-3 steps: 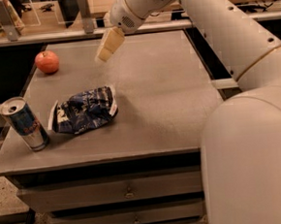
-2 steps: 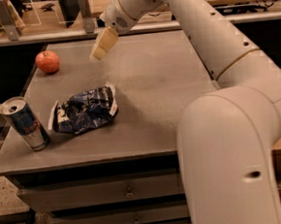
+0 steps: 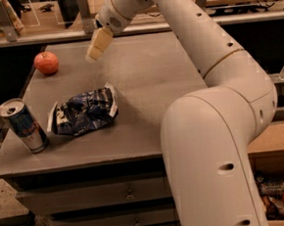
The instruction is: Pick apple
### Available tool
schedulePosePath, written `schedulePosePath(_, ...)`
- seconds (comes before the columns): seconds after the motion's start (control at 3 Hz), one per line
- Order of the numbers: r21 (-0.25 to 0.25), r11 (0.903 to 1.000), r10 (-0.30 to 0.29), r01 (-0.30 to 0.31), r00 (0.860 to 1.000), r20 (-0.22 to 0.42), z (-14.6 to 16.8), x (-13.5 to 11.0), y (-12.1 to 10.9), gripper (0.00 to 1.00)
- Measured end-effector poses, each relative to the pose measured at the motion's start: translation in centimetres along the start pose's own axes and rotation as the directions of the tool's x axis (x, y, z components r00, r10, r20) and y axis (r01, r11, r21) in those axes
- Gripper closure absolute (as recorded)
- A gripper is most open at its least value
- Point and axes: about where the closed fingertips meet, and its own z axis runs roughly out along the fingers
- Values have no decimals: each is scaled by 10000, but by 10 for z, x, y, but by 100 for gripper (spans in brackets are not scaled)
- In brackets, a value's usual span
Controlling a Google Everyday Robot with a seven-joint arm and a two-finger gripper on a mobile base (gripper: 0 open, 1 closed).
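Note:
The apple [image 3: 46,62] is small, round and red-orange. It sits near the far left corner of the grey table [image 3: 149,75]. My gripper [image 3: 96,50] hangs above the table's far middle, to the right of the apple and well apart from it. Its pale fingers point down and to the left. It holds nothing that I can see. The white arm reaches in from the lower right and fills much of the right side of the view.
A blue crumpled snack bag [image 3: 83,111] lies on the table's left middle. A drink can [image 3: 24,125] stands upright at the front left corner. Packaged snacks [image 3: 281,197] lie in a bin at the lower right. A shelf runs behind the table.
The gripper has moved left and a little away from me, closer to the apple. The arm has swung further into view. The apple, bag and can have not moved.

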Motion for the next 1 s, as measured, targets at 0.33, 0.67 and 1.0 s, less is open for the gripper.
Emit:
schedulePosePath(0.33, -235, 9997, -2, 18, 9977, 675, 21, -7, 3, 0)
schedulePosePath(0.67, -413, 9988, -211, 281, 9867, 1612, 50, -31, 7, 0)
schedulePosePath(1.0, -286, 9990, -266, 337, 9748, 2216, 66, -48, 8, 0)
